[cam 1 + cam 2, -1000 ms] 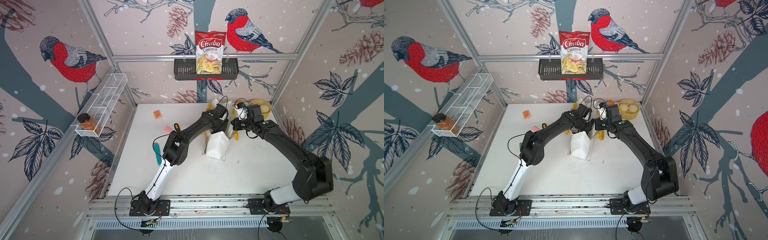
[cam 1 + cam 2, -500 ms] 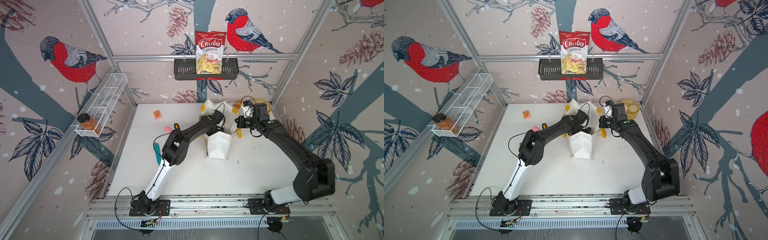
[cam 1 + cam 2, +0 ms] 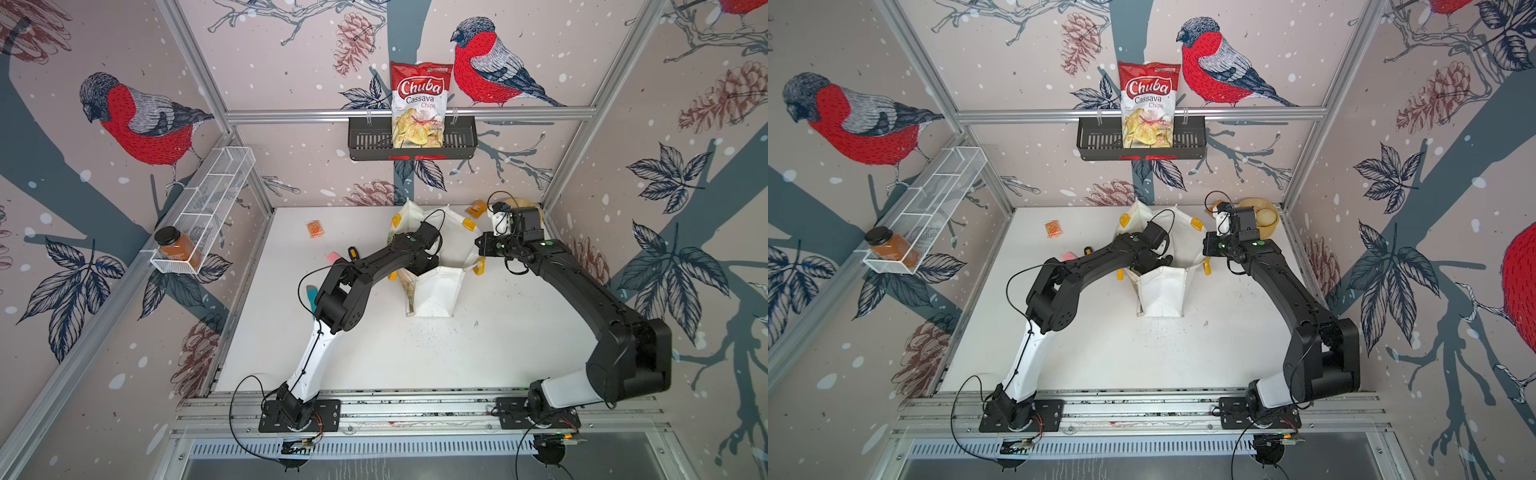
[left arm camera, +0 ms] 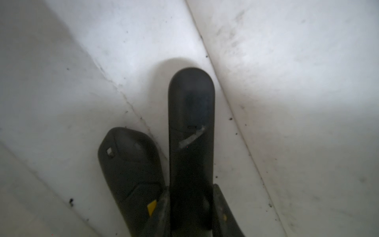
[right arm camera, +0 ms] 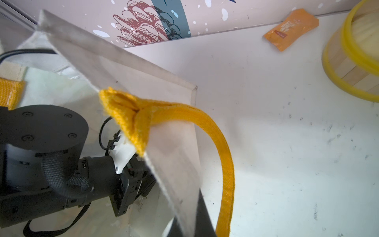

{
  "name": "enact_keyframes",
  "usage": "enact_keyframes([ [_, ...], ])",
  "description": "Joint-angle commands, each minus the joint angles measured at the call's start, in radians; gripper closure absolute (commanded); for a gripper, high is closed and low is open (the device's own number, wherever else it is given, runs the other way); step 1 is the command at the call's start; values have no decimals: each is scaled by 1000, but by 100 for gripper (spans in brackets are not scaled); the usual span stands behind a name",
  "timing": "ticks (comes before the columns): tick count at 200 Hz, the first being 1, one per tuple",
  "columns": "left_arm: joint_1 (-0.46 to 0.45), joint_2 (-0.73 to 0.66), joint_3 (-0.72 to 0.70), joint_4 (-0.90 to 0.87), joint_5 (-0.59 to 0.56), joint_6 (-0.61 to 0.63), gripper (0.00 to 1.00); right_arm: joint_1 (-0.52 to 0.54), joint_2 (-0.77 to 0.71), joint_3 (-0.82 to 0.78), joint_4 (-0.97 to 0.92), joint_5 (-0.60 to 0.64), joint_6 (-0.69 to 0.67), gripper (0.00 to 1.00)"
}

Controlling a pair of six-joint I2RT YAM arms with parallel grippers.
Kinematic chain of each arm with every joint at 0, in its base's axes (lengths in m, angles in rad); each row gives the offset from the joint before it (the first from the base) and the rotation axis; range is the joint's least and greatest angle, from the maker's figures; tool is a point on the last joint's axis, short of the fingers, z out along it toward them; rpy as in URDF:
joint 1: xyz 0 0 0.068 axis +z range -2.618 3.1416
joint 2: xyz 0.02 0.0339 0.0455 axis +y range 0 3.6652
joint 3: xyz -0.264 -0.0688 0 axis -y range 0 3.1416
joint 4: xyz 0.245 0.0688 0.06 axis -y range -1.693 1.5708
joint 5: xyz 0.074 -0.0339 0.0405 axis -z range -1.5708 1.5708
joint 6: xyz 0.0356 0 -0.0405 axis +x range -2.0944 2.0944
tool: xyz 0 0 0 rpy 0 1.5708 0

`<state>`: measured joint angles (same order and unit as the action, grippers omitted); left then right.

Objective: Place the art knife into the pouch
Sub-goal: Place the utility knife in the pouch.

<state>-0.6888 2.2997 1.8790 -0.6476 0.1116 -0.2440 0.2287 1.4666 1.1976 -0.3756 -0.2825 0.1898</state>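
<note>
The pouch (image 3: pixel 436 291), a white fabric bag with yellow handles, stands open at the back middle of the table in both top views (image 3: pixel 1160 295). My left gripper (image 3: pixel 432 266) reaches down inside it. In the left wrist view this gripper (image 4: pixel 191 207) is shut on a long dark art knife (image 4: pixel 190 106) that points at the pouch's white inner fabric (image 4: pixel 287 82). A second dark shape with a yellow patch (image 4: pixel 129 164) lies beside it; what it is I cannot tell. My right gripper (image 3: pixel 482 246) (image 5: pixel 188 223) is shut on the pouch's rim (image 5: pixel 131 76) beside a yellow handle (image 5: pixel 223 156).
A yellow-rimmed wooden bowl (image 3: pixel 1262 218) (image 5: pixel 348 67) and an orange sachet (image 3: pixel 476 208) sit at the back right. An orange packet (image 3: pixel 315 228), a pink eraser (image 3: pixel 333 256), a small black-and-yellow item (image 3: pixel 353 252) and a teal item (image 3: pixel 311 297) lie left of the pouch.
My right gripper has pulled the pouch's rim out to the right, spreading its mouth wide. My left gripper has sunk deeper into the pouch.
</note>
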Motion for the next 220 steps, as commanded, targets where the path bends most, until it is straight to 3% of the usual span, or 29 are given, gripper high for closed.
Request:
enact_keyframes([
  [1,24,-25,-47,-81,-76,16,74,-11,-14,1,80,28,-1,100],
  [34,50,-66,-125,-56,-86,15,74,-12,-14,-5,78,28,-8,100],
  [138,59,-66,-133,-49,-89,18,71,-11,-6,-14,78,1,-17,100],
  [220,61,-85,-120,-44,-78,20,55,5,3,-13,73,-1,-24,100],
])
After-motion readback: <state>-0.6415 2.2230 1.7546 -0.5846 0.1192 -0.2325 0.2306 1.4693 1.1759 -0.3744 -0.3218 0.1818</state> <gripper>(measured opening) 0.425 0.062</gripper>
